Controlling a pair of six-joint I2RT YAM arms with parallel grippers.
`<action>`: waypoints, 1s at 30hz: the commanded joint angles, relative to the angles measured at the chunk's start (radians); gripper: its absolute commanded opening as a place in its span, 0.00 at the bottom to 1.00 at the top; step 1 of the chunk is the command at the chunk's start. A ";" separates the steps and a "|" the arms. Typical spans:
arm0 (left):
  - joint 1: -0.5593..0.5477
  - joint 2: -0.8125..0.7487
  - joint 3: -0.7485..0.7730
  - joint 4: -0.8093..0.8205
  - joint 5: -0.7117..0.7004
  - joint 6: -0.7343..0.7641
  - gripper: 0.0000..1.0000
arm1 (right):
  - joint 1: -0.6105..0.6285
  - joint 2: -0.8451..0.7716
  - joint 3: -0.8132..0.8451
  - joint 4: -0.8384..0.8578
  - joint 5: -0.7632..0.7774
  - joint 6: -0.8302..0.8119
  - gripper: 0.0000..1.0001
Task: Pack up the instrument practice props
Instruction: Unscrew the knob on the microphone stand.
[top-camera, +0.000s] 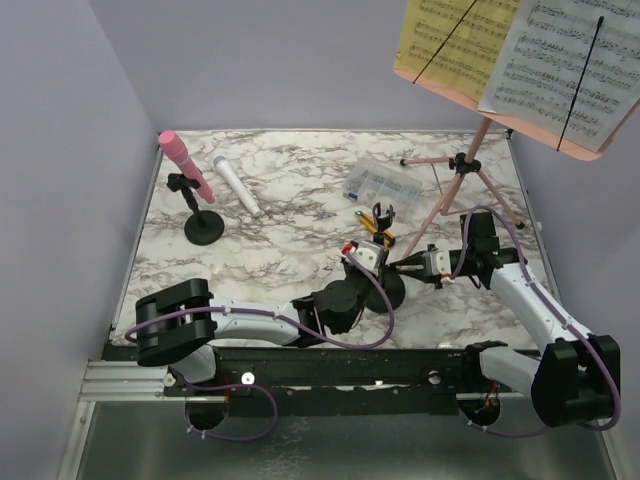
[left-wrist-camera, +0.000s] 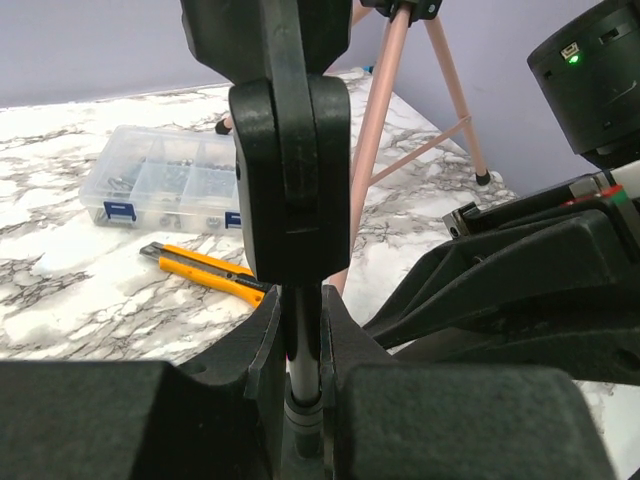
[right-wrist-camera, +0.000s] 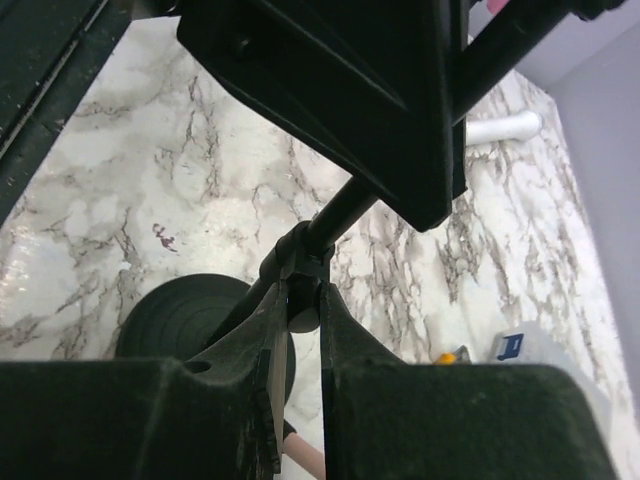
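— Where are the microphones?
— The pink microphone is held in a black holder, left; the white microphone is laid beside it.
— The rest?
— The second holder is stood mid-table; a yellow page and a white page are propped on the pink rack.

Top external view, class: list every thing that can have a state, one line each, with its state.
pink microphone: clipped in first mic holder, tilted
first mic holder: upright, loaded
white microphone: lying flat
compartment box: closed
utility knife: lying flat
music rack: unfolded, standing
sheet-music pages: on the rack
second mic holder: empty, gripped by both grippers
left gripper: shut on second mic holder
right gripper: shut on second mic holder
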 joint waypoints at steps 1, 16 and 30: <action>0.005 -0.021 0.030 -0.011 -0.021 -0.014 0.00 | 0.001 -0.005 -0.056 -0.057 0.139 -0.143 0.18; 0.005 -0.059 0.004 -0.038 -0.022 -0.039 0.00 | -0.033 -0.047 0.028 -0.100 0.025 0.302 0.78; 0.004 -0.083 -0.026 -0.046 -0.041 -0.055 0.00 | -0.036 0.160 0.357 -0.229 0.120 1.159 0.80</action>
